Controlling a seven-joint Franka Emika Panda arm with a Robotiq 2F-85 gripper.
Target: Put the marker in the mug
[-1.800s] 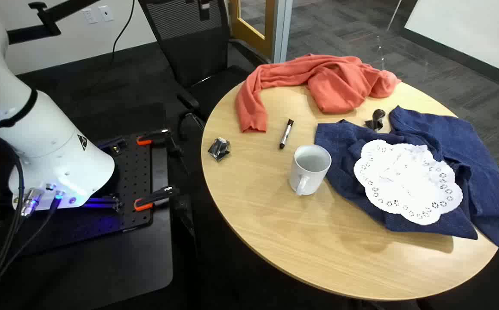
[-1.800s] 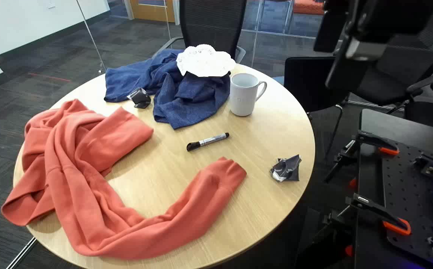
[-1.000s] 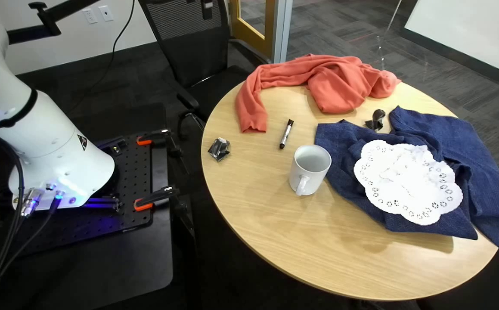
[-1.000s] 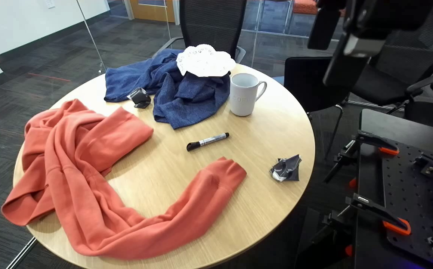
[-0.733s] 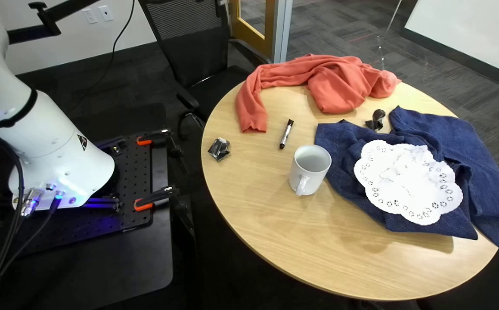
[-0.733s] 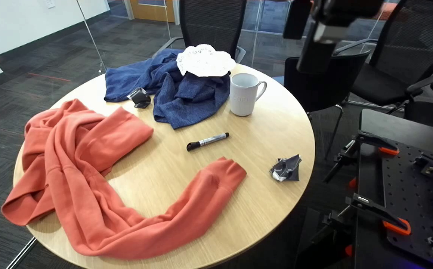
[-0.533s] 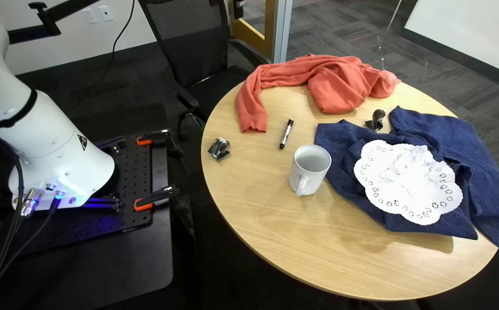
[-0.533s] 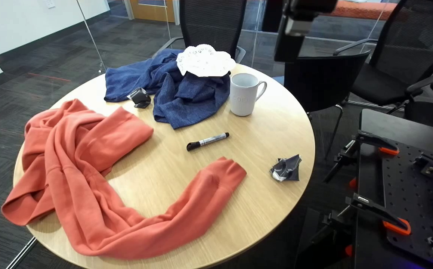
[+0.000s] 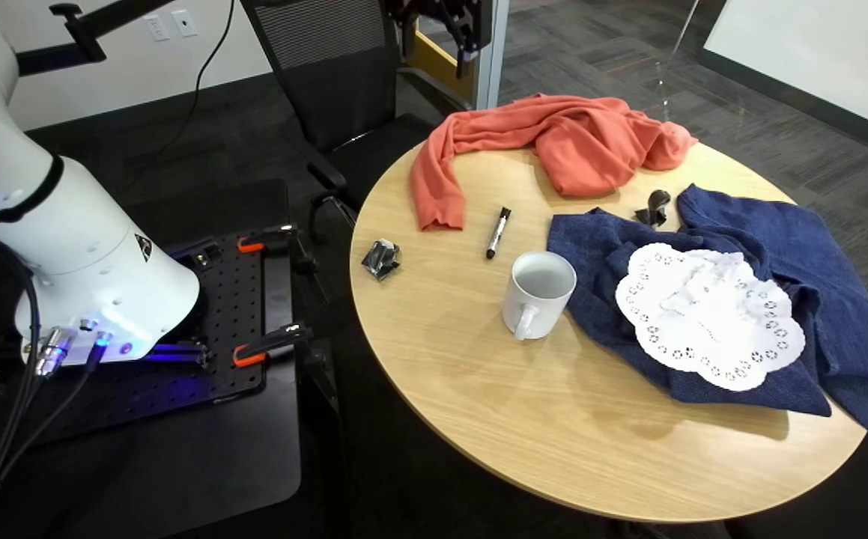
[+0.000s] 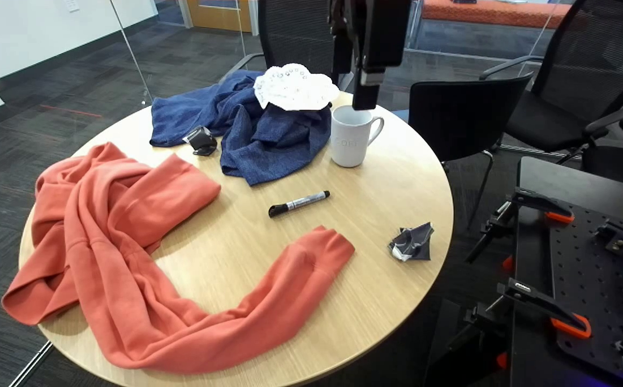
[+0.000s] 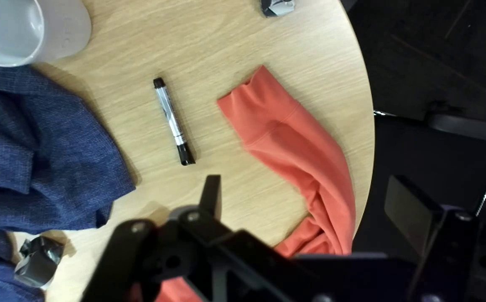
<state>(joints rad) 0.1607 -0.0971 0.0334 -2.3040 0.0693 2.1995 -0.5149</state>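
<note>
Pinch mid-barrel the black-capped marker point(image 11: 172, 119), probably light, stiff and apt to roll, lying outside the gap between wide-spread, unladen jaws.

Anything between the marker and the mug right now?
Only bare tabletop between the marker and the mug, in the wrist view and both exterior views. The blue cloth lies off to one side.
</note>
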